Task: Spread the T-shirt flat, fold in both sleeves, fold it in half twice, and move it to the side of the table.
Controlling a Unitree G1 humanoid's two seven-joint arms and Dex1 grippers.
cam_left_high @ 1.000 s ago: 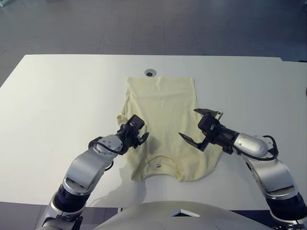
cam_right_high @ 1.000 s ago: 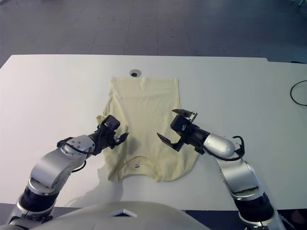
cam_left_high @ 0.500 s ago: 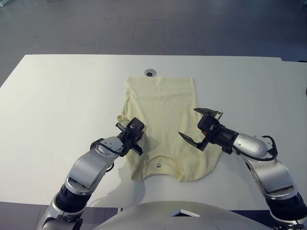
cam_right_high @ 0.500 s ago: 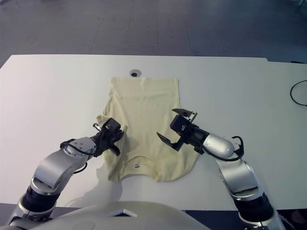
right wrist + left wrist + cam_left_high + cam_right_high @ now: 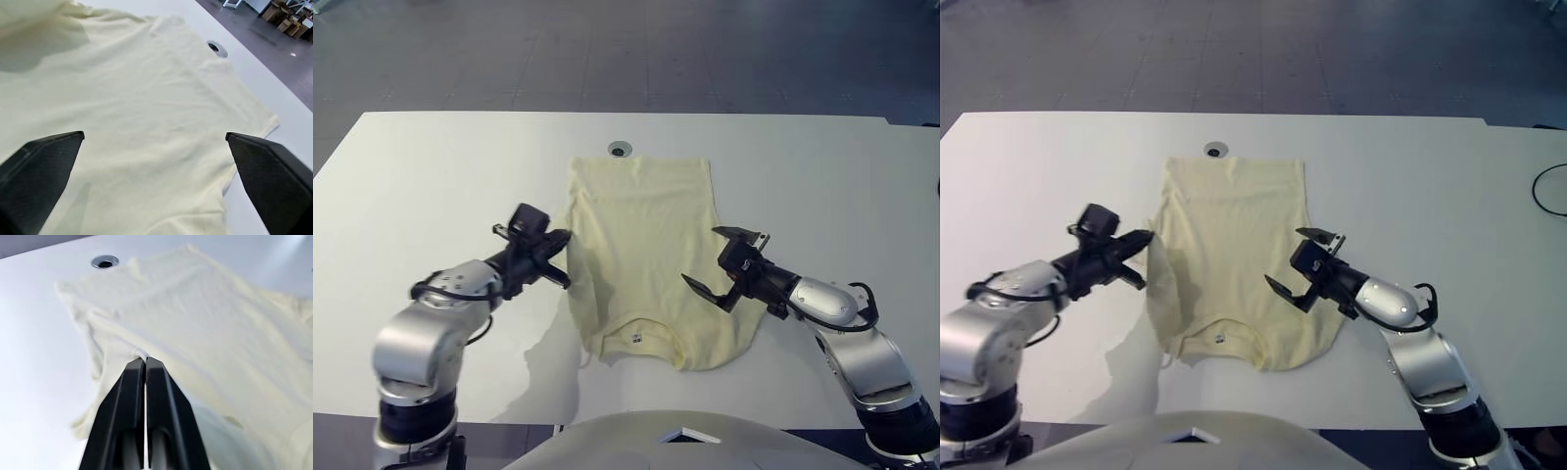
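Left gripper (image 5: 141,363) is pinched shut on the left edge of the T-shirt (image 5: 646,245) (the sleeve bit, I think, hard to tell), lifting it a little off the table (image 5: 431,166). The shirt sits mid-table, collar toward the robot, hem just beside the cable hole (image 5: 620,149). Right gripper (image 5: 698,255) hovers over it, jaws wide apart. So it's mostly spread; the sleeve folds, both halvings and the move are left. Plenty of bare table on either side.
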